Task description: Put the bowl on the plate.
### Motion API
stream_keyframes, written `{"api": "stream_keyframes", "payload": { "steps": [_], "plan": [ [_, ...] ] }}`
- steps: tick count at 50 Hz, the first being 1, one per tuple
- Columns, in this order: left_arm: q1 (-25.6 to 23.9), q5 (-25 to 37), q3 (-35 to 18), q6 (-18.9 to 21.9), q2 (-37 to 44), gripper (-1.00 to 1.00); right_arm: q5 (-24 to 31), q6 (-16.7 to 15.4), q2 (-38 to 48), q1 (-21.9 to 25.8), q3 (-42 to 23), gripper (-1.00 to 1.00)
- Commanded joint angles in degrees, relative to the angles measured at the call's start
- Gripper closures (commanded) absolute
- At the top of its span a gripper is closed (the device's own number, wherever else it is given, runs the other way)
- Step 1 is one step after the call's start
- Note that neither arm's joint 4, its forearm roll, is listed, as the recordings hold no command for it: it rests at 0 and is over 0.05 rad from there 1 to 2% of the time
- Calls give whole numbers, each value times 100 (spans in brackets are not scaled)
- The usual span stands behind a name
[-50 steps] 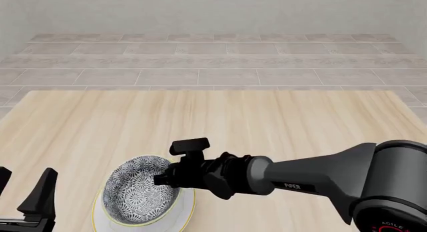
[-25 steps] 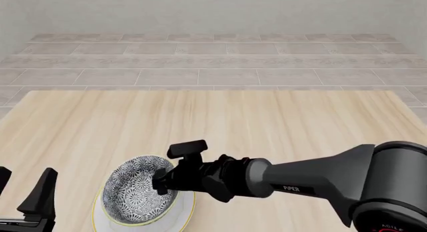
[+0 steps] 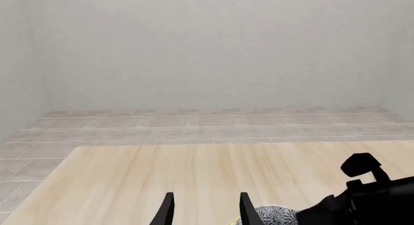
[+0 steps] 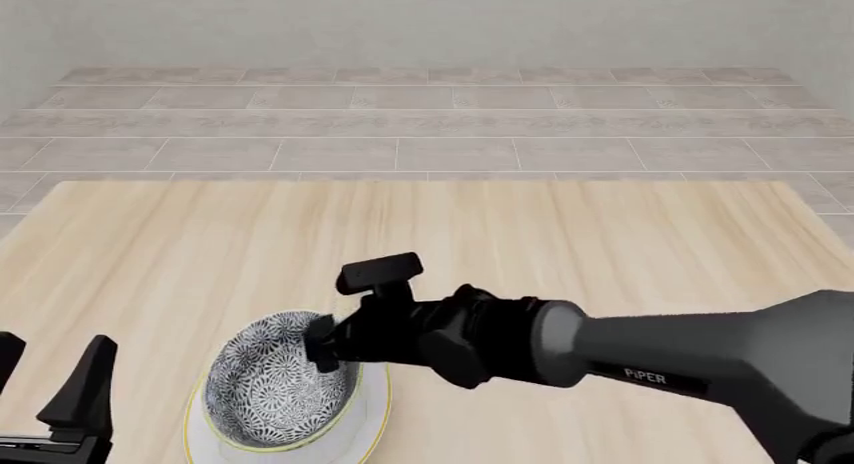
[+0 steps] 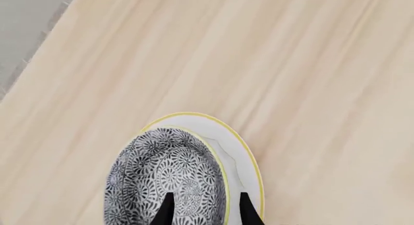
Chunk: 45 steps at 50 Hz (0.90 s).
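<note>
Blue-grey floral bowl (image 4: 283,381) sits on the yellow-rimmed plate (image 4: 372,421) (right end effector (image 5: 203,210) straddles its rim, fingers apart).

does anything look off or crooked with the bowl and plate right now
Yes. The bowl sits on the plate tilted and off-centre, toward the plate's left side. The right gripper straddles its rim. Nothing looks spilled or broken.

The front camera looks forward and down over the table (image 4: 561,234) from the arms' side. The left wrist camera faces level across the table toward the back wall (image 3: 207,50). The right wrist camera looks steeply down, close above the bowl (image 5: 165,179) and plate (image 5: 243,159), which all three views share.
</note>
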Motion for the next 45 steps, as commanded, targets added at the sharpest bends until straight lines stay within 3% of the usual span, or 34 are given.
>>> {"api": "stream_keyframes", "payload": {
  "steps": [1,18,36,45],
  "plan": [
    [-13,16,4,9,-19,-100,273,-221,-467,-61,32,-100],
    [-21,22,-5,26,-7,-100,77,-374,-1336,-235,623,-100],
    [-36,-62,27,47,118,-100,105,-332,-2339,-216,1124,-100],
    [-42,279,15,14,-141,-100,119,-193,-3165,-34,1546,-100]
  ]
}}
